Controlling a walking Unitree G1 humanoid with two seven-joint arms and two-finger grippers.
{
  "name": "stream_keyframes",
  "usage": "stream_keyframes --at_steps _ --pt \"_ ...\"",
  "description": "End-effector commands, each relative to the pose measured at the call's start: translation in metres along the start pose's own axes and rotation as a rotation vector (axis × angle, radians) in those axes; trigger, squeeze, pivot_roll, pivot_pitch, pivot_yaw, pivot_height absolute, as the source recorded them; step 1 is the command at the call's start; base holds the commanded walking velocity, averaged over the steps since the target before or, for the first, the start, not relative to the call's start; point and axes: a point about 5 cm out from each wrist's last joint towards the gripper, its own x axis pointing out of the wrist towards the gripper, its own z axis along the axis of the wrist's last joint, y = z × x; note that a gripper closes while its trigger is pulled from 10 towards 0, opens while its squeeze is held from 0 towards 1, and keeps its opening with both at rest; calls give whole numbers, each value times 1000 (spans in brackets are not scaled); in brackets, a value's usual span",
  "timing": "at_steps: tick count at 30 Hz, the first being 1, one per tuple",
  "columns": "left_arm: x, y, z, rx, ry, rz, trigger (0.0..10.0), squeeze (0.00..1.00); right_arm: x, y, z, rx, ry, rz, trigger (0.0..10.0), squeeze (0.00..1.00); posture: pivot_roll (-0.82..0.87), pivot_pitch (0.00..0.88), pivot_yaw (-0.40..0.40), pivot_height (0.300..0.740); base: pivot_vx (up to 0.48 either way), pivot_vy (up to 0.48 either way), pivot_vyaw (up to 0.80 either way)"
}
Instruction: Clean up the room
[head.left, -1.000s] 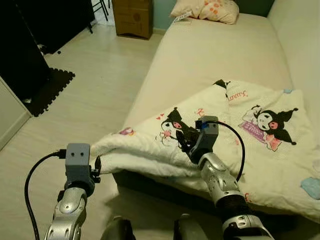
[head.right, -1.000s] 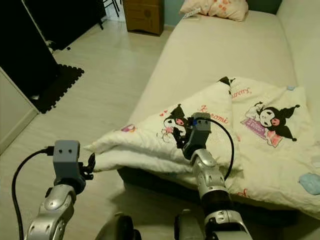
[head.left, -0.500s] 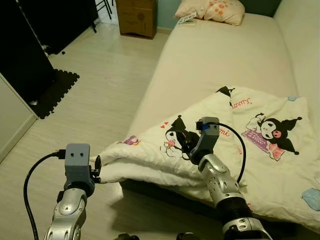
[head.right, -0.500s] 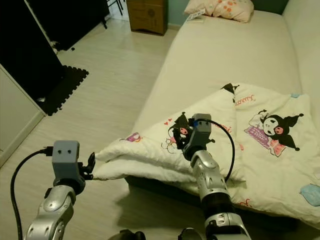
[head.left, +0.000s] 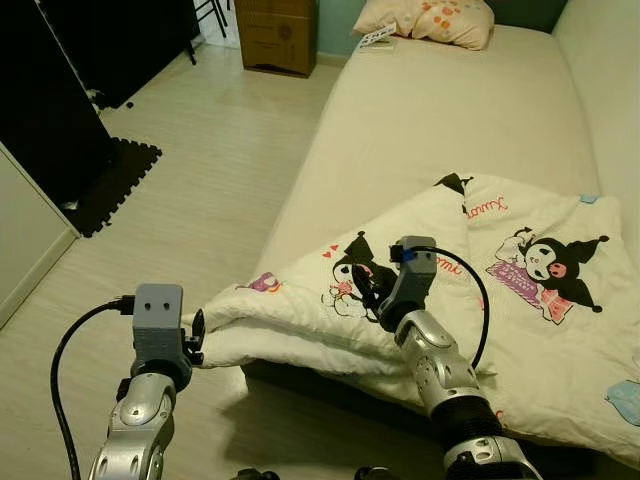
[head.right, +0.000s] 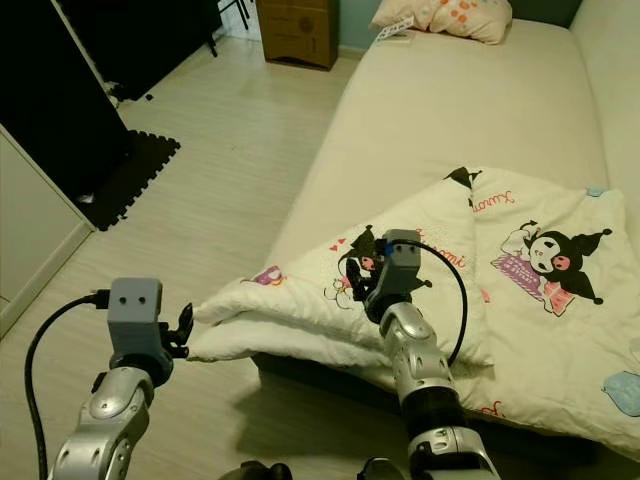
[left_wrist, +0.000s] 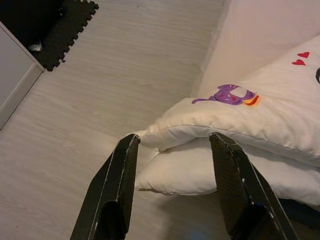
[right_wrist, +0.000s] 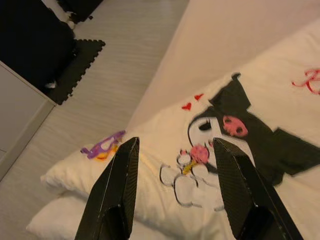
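At about 9 o'clock a black foam mat (head.left: 105, 178) lies on the pale wood floor (head.left: 215, 150) beside a dark cabinet (head.left: 40, 90). At 7 o'clock the left gripper (head.left: 195, 335) hovers just off the bed's edge, its fingers (left_wrist: 112, 185) spread wide with nothing between them; the folded corner of the blanket (left_wrist: 220, 130) sits right ahead of the tips, at the gap's mouth. Toward 6 o'clock the right gripper (head.left: 365, 290) hangs over the blanket's cartoon print (right_wrist: 225, 122), fingers (right_wrist: 117, 187) likewise parted and holding nothing. The white cartoon-printed blanket (head.left: 520, 300) lies crumpled and partly folded across the near end of the cream bed (head.left: 450, 120), from 6 to 3 o'clock, one corner drooping over the edge. At 12 o'clock stand a cardboard box (head.left: 275, 35) and a spotted pillow (head.left: 430, 20).
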Motion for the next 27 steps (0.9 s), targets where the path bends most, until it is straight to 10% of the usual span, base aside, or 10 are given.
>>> stream_keyframes --at_steps 1,18,27 --pt "-3 2 -9 30 40 -3 10000 0 -4 -4 -10 27 21 -21 10000 0 -13 195 42 740 0 0 0" --pt "-1 6 -12 6 44 31 10000 0 -19 -38 -62 206 231 -148 10000 0 -1 148 22 740 0 0 0" --pt "1 8 -10 5 30 44 10000 0 -20 -35 -68 117 240 -174 10000 0 16 143 4 740 0 0 0"
